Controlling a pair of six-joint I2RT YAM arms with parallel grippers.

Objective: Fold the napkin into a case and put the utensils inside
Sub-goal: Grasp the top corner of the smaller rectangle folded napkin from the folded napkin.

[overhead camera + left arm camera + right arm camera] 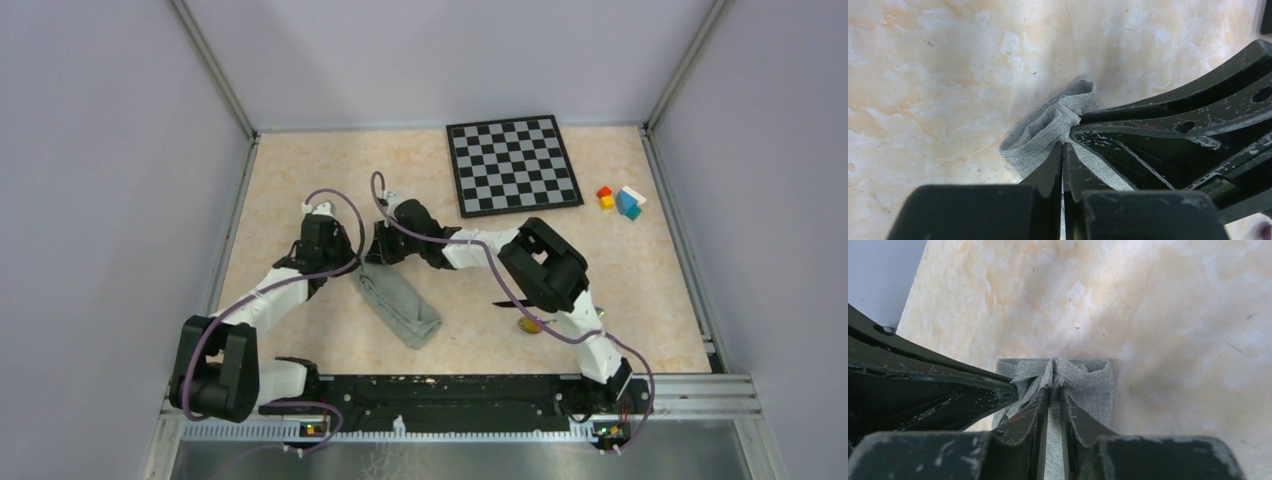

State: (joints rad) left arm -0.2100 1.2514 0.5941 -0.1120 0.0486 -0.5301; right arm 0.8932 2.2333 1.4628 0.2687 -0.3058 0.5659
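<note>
The napkin lies left of centre in the overhead view, folded down to a narrow strip that runs diagonally toward the lower right. I judge it close to a case, though I cannot tell whether a pocket is open. My left tool is clamped tight on its upper end. My right tool, jaws narrow, pinches a bunched fold of the same end. The knife and spoon lie on the worktop at lower centre-right, partly under my right arm, so loading them is left to do.
</note>
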